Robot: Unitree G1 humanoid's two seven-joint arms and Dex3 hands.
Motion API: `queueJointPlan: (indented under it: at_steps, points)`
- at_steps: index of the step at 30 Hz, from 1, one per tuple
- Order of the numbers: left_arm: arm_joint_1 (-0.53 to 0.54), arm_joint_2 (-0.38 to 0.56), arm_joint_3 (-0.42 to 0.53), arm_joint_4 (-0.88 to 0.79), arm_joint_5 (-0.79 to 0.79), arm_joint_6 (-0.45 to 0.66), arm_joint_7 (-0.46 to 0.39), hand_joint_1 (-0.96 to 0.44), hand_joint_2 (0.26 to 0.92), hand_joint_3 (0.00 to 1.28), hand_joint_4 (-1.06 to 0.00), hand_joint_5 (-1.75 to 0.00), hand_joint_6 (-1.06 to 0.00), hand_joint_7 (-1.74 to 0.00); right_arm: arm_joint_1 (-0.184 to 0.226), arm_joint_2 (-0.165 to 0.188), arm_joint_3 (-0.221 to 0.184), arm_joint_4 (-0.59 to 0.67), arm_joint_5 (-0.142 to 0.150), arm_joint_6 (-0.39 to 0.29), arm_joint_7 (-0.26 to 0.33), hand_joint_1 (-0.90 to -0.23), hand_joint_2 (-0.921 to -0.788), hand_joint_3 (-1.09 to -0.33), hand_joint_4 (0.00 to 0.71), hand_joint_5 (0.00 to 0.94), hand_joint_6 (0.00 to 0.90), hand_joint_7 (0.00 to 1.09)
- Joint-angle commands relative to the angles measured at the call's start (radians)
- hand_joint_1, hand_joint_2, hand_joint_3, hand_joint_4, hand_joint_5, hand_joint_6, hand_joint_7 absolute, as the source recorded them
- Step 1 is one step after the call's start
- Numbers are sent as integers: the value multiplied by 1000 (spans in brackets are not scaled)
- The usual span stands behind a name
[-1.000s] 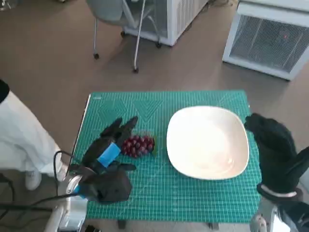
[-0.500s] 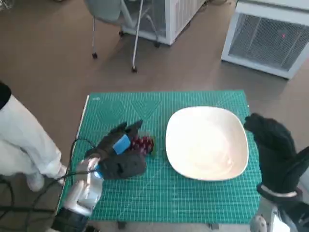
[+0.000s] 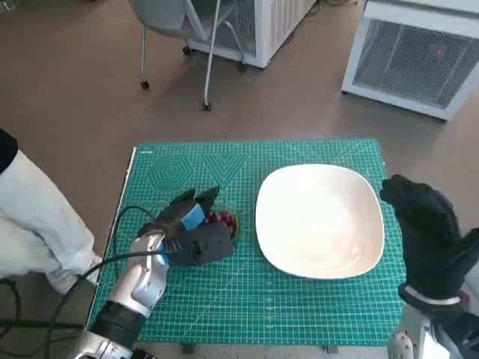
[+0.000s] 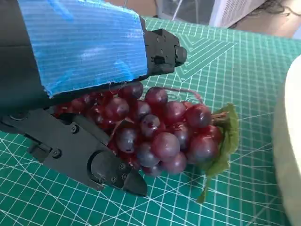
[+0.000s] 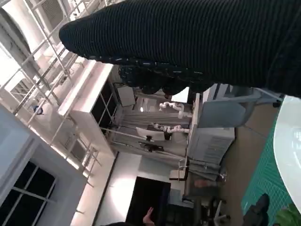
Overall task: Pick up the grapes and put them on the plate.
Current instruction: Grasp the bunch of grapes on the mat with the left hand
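Step in hand: grasping. Left hand (image 3: 191, 232), frame's lower left, fingers closed round the grapes (image 4: 160, 129) on the green mat (image 3: 299, 307), left of the plate (image 3: 320, 221). Right hand (image 3: 426, 232) idle at right edge, holding nothing, fingers apparently apart. Next, by judgement: lift, carry right to plate.

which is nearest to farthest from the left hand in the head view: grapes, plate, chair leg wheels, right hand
1. grapes: under the left hand, between its fingers.
2. plate: on the mat, to the grapes' right.
3. right hand: past the plate's right edge.
4. chair leg wheels: on the floor beyond the table.
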Motion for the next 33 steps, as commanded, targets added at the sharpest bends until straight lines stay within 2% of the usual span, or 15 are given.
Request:
queueJointPlan:
  at_steps: [1, 19, 22, 24, 25, 26, 28, 29, 31, 33]
  points:
    - [-22, -6, -16, 39, -8, 0, 11, -308, 711, 2, 1, 1, -132, -2, 16, 7, -2, 13, 4, 2, 1, -399, -921, -581, 523, 313, 239, 852]
    - [-58, -6, -30, 125, -31, -28, 42, -262, 725, 5, -11, -1, -160, -9, 8, 6, -1, 28, 1, -5, 0, -398, -921, -581, 516, 326, 240, 851]
    - [-68, -9, -27, 152, -39, -41, 67, -126, 756, 11, -127, -14, -304, -36, 8, 5, -1, 26, 2, -3, 0, -398, -921, -581, 515, 328, 239, 851]
    - [-71, -13, -28, 167, -41, -50, 86, -41, 793, 17, -321, -79, -466, -79, 9, 4, -1, 24, 1, -3, -1, -398, -921, -581, 514, 329, 239, 851]
    - [-72, -15, -29, 173, -41, -56, 98, -18, 815, 21, -415, -219, -534, -169, 9, 4, -1, 24, 1, -2, -1, -398, -921, -581, 514, 330, 239, 851]
    - [-71, -16, -31, 177, -40, -62, 109, 0, 841, 30, -509, -429, -596, -308, 8, 4, -1, 24, 0, -2, -1, -398, -921, -581, 514, 330, 239, 851]
    - [-67, -17, -36, 179, -38, -74, 132, 6, 875, 56, -592, -884, -652, -598, 8, 3, -2, 25, 0, -2, -1, -398, -921, -582, 513, 332, 239, 851]
    - [-63, -17, -39, 178, -36, -80, 142, 6, 878, 76, -611, -1033, -672, -684, 7, 3, -2, 24, 0, -2, -2, -398, -921, -582, 513, 332, 239, 851]
    - [-56, -14, -47, 173, -29, -91, 160, 7, 855, 145, -632, -1218, -713, -773, 7, 2, -2, 24, 0, -2, -2, -398, -921, -582, 512, 334, 239, 852]
    - [-51, -10, -56, 169, -23, -102, 173, 6, 816, 234, -636, -1322, -729, -837, 7, 2, -3, 24, 0, -1, -2, -398, -921, -582, 511, 335, 239, 852]
